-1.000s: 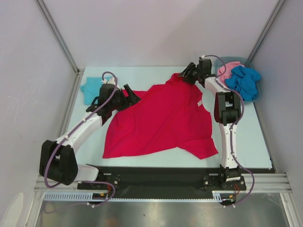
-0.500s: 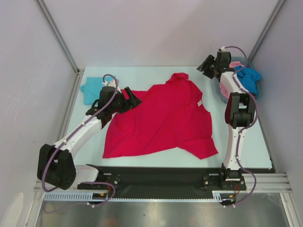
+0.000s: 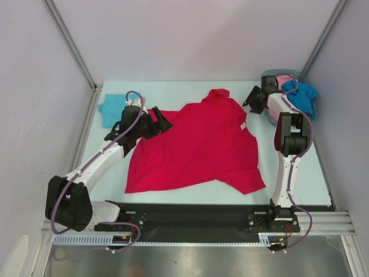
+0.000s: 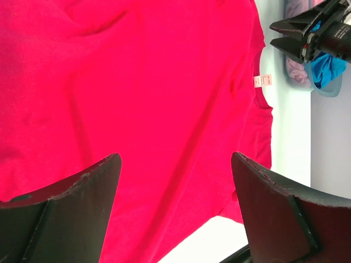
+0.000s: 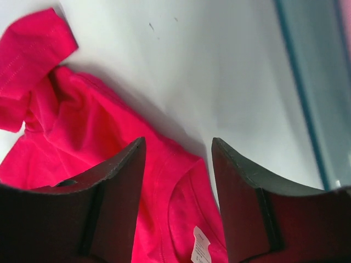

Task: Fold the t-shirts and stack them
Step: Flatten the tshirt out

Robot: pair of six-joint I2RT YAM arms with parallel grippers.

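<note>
- Left gripper [image 4: 175,211]: jaws spread wide and holding nothing. It hangs high over the bright red cloth t-shirt [image 3: 199,144], at the shirt's upper-left sleeve edge in the top view.
- Left wrist view: red cloth fills nearly the whole frame. A small white sewn label [image 4: 262,80] sits at its right edge.
- Right gripper [image 5: 178,203]: released, with its fingers [image 5: 109,203] parted and empty. In the top view it is in the upper right, between the red shirt's top corner and the grey plastic bin [image 5: 312,76].
- Right wrist view: the neckline and one sleeve lie below the fingers, with bare pale table [image 3: 173,92] beyond and the bin wall at the right edge.
- The red t-shirt lies spread open at the centre of the table, skewed, with its hem toward the lower left.
- A light teal cloth t-shirt [image 3: 108,108] is folded at the upper left of the table, just beyond the left arm and apart from the red one.
- The bin in the upper-right corner holds a pink cloth t-shirt [image 3: 283,79] and a deep blue cloth t-shirt [image 3: 301,97], both crumpled, the blue to the right of the pink.
</note>
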